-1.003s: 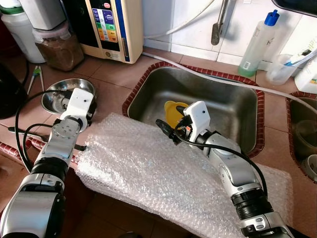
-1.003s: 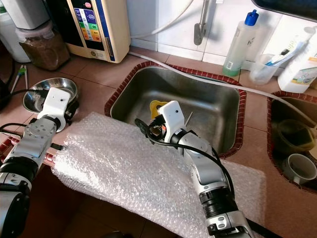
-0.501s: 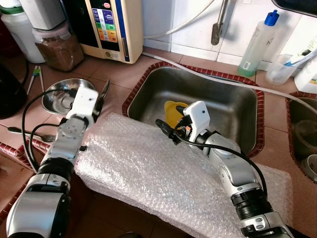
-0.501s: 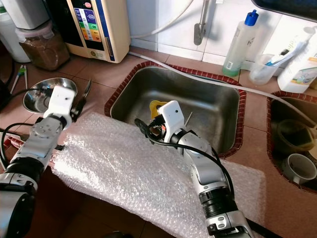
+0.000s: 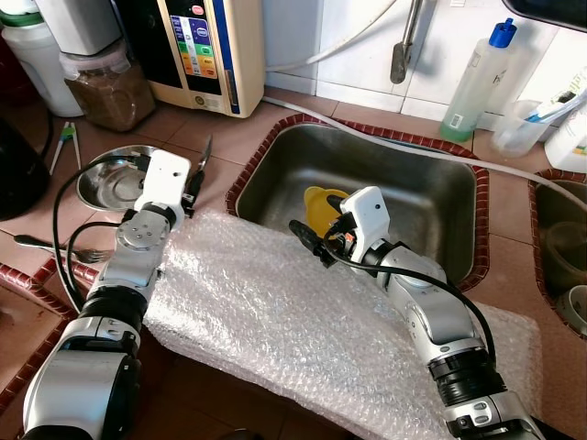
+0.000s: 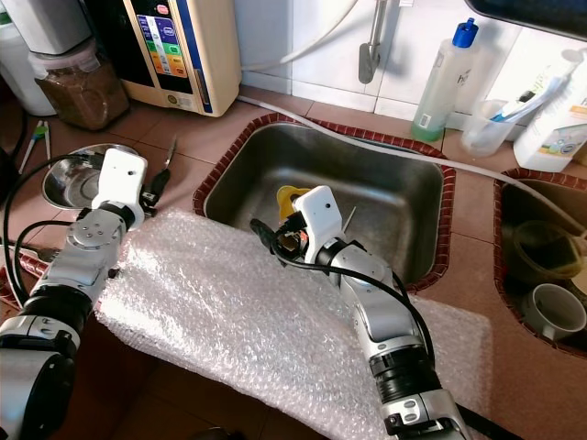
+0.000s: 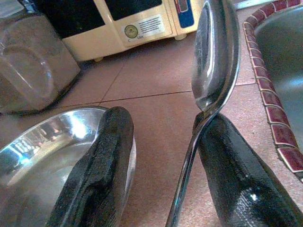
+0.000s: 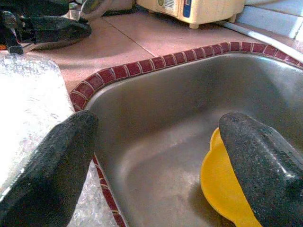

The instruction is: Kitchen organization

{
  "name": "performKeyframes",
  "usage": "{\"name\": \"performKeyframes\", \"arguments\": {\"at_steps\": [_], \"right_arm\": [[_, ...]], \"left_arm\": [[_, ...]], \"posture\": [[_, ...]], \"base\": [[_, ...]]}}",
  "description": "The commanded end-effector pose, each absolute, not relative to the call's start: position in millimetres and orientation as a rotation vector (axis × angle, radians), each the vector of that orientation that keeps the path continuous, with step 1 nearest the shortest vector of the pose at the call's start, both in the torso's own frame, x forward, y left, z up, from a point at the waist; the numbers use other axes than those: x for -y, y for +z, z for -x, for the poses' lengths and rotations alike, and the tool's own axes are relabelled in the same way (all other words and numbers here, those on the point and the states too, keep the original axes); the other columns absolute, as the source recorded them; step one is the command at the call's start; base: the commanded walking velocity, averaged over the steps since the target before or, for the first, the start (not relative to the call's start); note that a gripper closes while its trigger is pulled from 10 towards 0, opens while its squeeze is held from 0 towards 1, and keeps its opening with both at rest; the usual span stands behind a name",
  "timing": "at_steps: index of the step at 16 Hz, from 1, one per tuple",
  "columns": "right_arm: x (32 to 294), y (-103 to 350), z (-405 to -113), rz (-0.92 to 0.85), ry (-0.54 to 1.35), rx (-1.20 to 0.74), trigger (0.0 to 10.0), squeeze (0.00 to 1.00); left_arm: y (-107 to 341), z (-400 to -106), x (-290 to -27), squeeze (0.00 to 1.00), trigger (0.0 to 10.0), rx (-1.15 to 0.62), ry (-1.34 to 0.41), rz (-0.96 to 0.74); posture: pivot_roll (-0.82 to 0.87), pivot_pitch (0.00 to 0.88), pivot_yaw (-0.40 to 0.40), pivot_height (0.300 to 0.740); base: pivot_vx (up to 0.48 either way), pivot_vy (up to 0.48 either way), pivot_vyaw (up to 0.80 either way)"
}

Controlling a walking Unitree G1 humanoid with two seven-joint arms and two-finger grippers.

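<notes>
Left pincer (image 7: 161, 156) with spoon (image 7: 215, 56), beige appliance (image 5: 206, 46), labels unreadable

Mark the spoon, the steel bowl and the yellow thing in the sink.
spoon (image 7: 215, 56), left wrist view, on its bowl
steel bowl (image 5: 103, 188), left eye view, on the inner wall
yellow thing (image 8: 221, 189), right wrist view, on its curved side
</notes>
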State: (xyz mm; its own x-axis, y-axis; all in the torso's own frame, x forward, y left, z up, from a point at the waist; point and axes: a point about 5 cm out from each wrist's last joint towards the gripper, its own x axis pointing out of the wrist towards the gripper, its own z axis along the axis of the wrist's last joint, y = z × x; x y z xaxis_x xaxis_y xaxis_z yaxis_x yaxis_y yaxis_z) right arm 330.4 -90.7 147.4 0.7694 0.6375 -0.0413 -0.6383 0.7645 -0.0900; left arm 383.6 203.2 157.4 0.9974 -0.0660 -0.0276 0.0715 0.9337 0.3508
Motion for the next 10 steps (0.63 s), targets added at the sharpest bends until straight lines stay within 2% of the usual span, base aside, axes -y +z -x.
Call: {"name": "performKeyframes", "arguments": {"at_steps": [1,10], "right_arm": [[91.5,150.1,-331.8,0.104,0.687,0.002,10.0,0.0],[91.8,150.2,-333.0,0.101,0.675,0.004,10.0,0.0]], "left_arm": [[159.9,-383.5,-204.7,0.0,0.0,-0.009,-0.071,-0.359],[167.1,-385.6,-201.6,0.0,0.0,0.02,-0.091,-0.318]], "posture": [[-0.03,0.105,0.042,0.74],[-0.03,0.105,0.046,0.74]], "base": [[0.0,0.0,0.0],[0.0,0.0,0.0]]}}
